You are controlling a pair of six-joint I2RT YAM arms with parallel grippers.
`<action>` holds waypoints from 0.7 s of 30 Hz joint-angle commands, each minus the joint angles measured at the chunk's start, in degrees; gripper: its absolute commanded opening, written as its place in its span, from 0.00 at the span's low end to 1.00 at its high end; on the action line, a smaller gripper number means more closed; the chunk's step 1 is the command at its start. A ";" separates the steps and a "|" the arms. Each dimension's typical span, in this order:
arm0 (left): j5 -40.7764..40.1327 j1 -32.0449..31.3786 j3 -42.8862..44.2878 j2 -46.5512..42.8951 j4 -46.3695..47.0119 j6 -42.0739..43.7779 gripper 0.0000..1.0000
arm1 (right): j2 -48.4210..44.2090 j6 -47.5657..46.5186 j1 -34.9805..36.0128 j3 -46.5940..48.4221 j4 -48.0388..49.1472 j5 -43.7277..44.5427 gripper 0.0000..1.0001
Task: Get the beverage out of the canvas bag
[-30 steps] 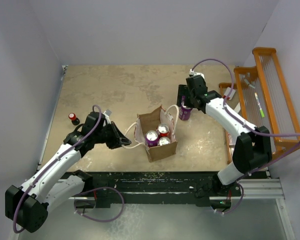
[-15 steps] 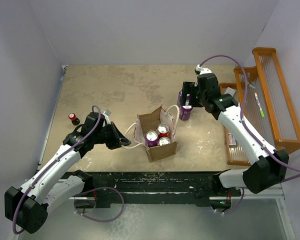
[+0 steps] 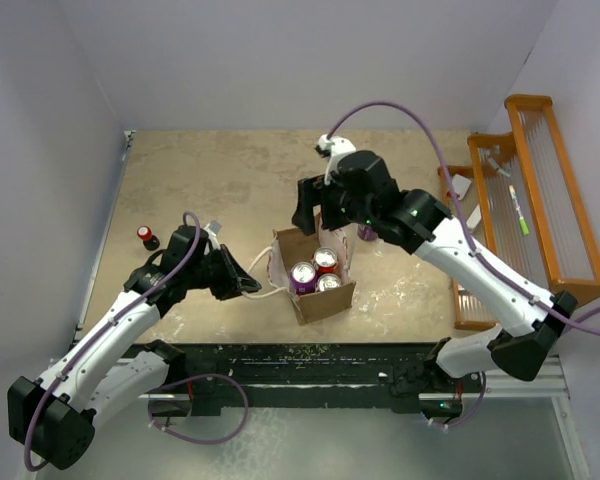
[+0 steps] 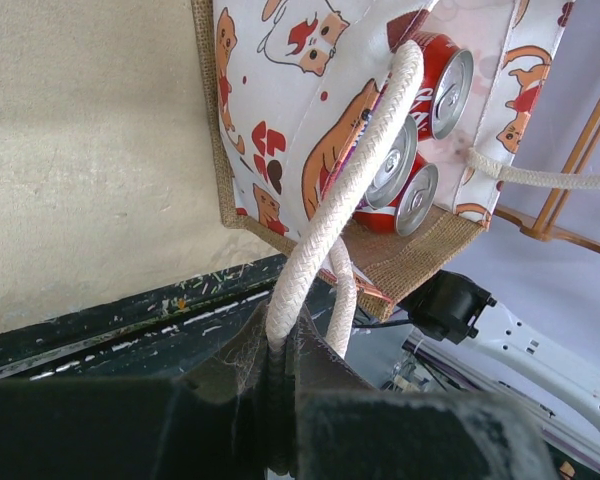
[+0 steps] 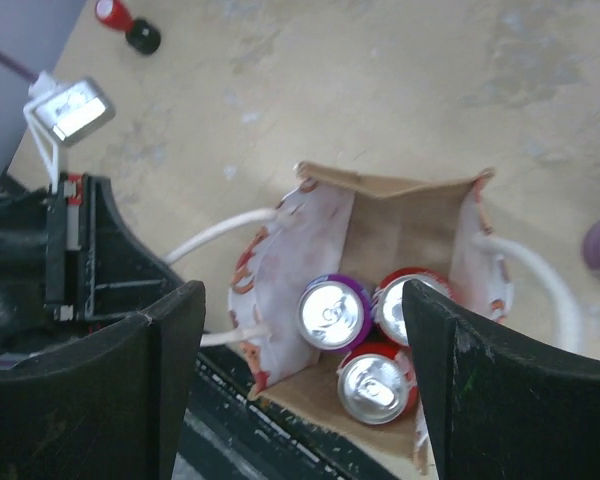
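Inspecting the bag, we find the right claw (image 5: 302, 300) released and spread wide, poised over the open mouth of the canvas bag (image 3: 325, 303). Three cans (image 5: 333, 312) stand upright inside, lids up and long axes vertical, straight below that claw. We judge the right arm the nearer and a plain descent sufficient. The left claw (image 4: 276, 365) is clenched on the white rope handle (image 4: 352, 195), bracing the bag on the tabletop (image 3: 220, 180). The left wrist view shows that pinch; the right wrist view shows the right claw's gape.
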 commanded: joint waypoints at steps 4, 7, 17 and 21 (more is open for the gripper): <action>1.59 0.14 1.37 -0.73 -0.44 0.75 0.00 | 2.81 9.76 7.57 -2.73 -4.32 2.65 0.79; 1.74 0.14 1.45 -0.80 -0.53 0.80 0.00 | 5.24 14.52 8.04 -4.14 -6.72 4.47 0.78; 2.13 0.14 1.45 -2.12 -2.16 0.94 0.00 | 13.26 36.72 8.05 -1.72 -20.97 15.12 0.79; 2.17 0.14 1.45 -2.76 -2.67 0.94 0.00 | 14.79 41.97 7.96 -1.02 -24.29 16.40 0.81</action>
